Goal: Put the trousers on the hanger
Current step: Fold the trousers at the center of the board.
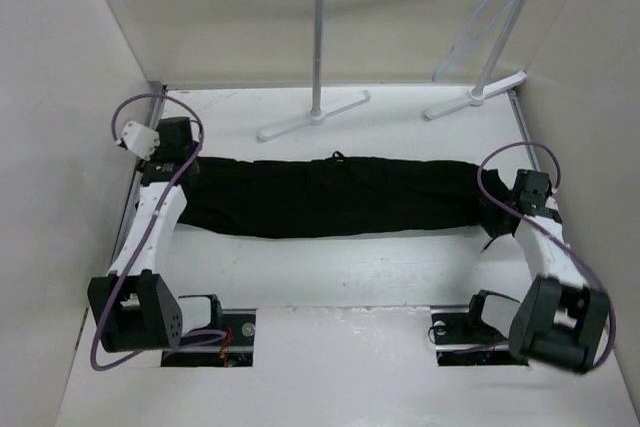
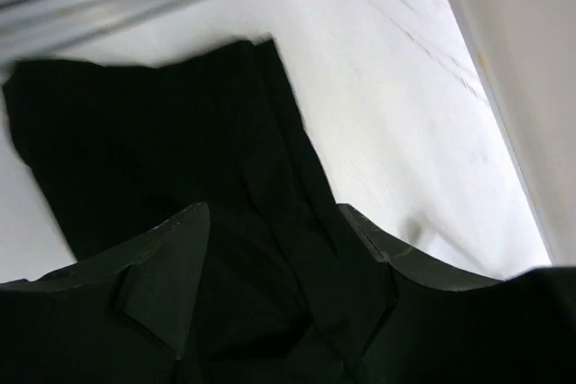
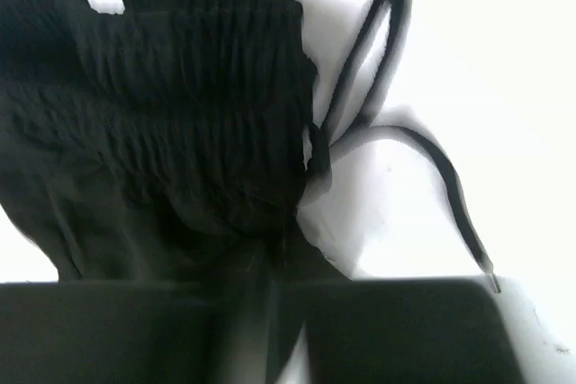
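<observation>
The black trousers [image 1: 330, 197] lie stretched out flat across the table between my two arms. My left gripper [image 1: 186, 159] is at their left end. In the left wrist view, the left gripper [image 2: 274, 218] has its jaws partly open, and the trousers' leg end [image 2: 135, 141] lies loose under and between them. My right gripper [image 1: 500, 210] is at the waist end. In the blurred right wrist view, the right gripper [image 3: 274, 312] has a narrow gap, with the gathered waistband [image 3: 162, 123] loose beyond its fingertips and table showing beside it. The pale hanger [image 1: 478, 32] hangs on the rack, far from both grippers.
The white tube rack [image 1: 320, 47] stands at the back, its feet [image 1: 312, 117] on the table just behind the trousers. A black drawstring [image 3: 432, 155] trails from the waistband over the white table. Walls close in on the left, right and back.
</observation>
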Motion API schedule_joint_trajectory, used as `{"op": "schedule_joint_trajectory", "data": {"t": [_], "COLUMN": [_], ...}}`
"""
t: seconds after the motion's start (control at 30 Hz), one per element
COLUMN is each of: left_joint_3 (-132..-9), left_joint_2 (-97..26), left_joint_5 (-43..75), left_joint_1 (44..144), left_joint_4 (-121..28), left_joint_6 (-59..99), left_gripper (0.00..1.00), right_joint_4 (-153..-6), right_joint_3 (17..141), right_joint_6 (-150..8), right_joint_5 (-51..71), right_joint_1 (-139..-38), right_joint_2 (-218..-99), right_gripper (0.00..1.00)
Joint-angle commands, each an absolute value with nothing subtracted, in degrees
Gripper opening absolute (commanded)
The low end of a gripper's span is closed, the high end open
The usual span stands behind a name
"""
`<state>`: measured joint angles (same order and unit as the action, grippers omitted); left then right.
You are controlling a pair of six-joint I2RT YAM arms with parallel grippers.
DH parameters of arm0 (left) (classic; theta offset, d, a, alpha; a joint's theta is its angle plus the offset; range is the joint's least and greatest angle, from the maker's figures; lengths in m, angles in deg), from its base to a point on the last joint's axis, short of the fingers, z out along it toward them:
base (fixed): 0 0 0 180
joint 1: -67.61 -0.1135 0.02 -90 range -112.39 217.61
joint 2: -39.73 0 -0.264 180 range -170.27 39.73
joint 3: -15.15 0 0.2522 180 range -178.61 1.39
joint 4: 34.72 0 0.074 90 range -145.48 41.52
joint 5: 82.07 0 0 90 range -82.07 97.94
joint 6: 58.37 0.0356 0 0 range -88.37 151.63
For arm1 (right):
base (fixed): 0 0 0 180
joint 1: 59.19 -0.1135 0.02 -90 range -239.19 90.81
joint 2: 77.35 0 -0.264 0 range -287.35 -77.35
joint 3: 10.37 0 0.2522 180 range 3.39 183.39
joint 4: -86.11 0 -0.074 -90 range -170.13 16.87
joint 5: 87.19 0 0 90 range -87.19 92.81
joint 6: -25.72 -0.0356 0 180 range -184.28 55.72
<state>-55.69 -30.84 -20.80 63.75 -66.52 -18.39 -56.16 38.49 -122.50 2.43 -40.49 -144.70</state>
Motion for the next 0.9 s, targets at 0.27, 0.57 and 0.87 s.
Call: {"op": "schedule_joint_trajectory", "data": {"t": [0.27,0.57,0.87], "left_joint_3": [-54.16,-48.18,-47.65], "left_joint_2": [-28.92,-28.92,-28.92], "left_joint_5": [-23.27,-15.1,-13.34], "left_joint_1": [88.82,93.67,95.42], "left_joint_4": [-63.6,-59.55,-59.55], "left_joint_6": [-19.87,-19.87,-19.44], "left_gripper": [0.55,0.55,0.55], "right_joint_4": [-40.85,-52.69,-64.38], "right_joint_3": [44.8,36.88,38.72], "right_joint_6": [-123.96,-119.4,-116.84], "right_joint_5": [4.94,1.76,1.32], "right_joint_1": [-48.68,-35.25,-32.16], "right_joint_2": [-122.44,-130.85,-146.76], "right_gripper": [0.87,0.86,0.83]}}
